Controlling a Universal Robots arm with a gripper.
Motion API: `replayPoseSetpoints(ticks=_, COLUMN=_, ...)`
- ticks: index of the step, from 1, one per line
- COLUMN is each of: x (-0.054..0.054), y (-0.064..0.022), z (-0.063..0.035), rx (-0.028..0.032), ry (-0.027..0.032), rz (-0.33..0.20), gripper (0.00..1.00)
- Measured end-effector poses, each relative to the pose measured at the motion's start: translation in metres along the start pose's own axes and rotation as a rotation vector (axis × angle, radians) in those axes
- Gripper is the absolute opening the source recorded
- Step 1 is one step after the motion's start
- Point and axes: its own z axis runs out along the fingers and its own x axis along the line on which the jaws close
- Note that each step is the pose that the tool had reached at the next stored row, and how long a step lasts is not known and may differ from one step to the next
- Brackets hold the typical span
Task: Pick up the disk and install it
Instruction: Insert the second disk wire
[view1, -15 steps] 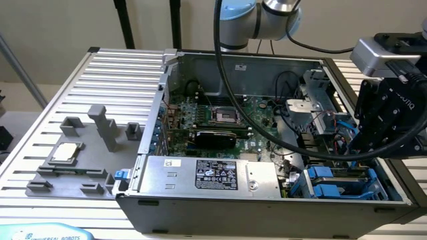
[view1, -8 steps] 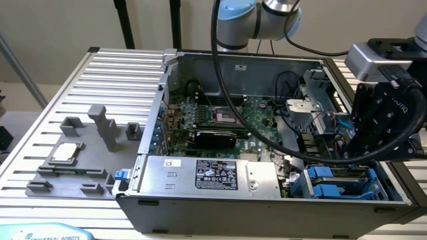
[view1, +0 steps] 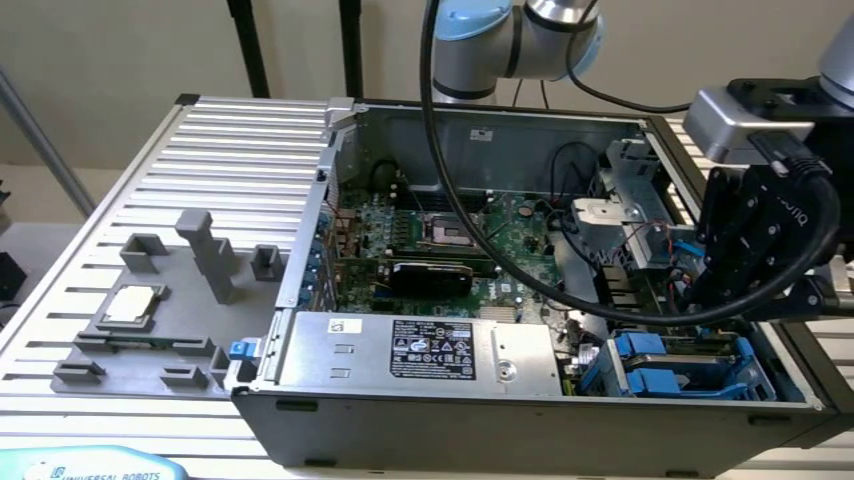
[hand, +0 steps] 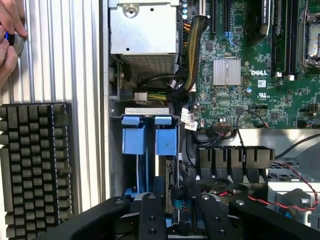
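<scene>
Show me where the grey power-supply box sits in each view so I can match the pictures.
Exterior view: the power-supply box lies along the case's near wall, to the exterior view's left of the blue drive carriers.
Wrist view: the power-supply box shows its bare metal end beside the green motherboard, with a cable bundle between it and the blue drive carriers.
Shared landmark: the blue drive carriers.

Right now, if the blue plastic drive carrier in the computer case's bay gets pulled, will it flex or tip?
Probably stiff: the blue plastic drive carrier looks blocky. It is unlikely to tip, since it sits low inside the grey metal computer case. Its protruding blue tabs may flex under side load.
</scene>
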Motion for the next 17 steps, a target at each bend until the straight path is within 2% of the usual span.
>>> replayPoseSetpoints(ticks=5, x=-0.0011, y=0.0, z=0.0009, rx=0.0001, ry=0.0036, rz=0.0, gripper=0.31)
replayPoseSetpoints(ticks=7, x=-0.0016, y=0.0, z=0.0014, rx=0.0002, ry=0.0048, rz=0.0, gripper=0.29)
replayPoseSetpoints(ticks=8, x=-0.0019, y=0.0, z=0.0015, rx=0.0002, ry=0.0056, rz=0.0, gripper=0.22)
replayPoseSetpoints(ticks=14, x=-0.0034, y=0.0001, z=0.0026, rx=0.0003, ry=0.0097, rz=-0.001, gripper=0.22)
replayPoseSetpoints(ticks=17, x=-0.0039, y=0.0001, z=0.0031, rx=0.0004, ry=0.0112, rz=-0.001, gripper=0.16)
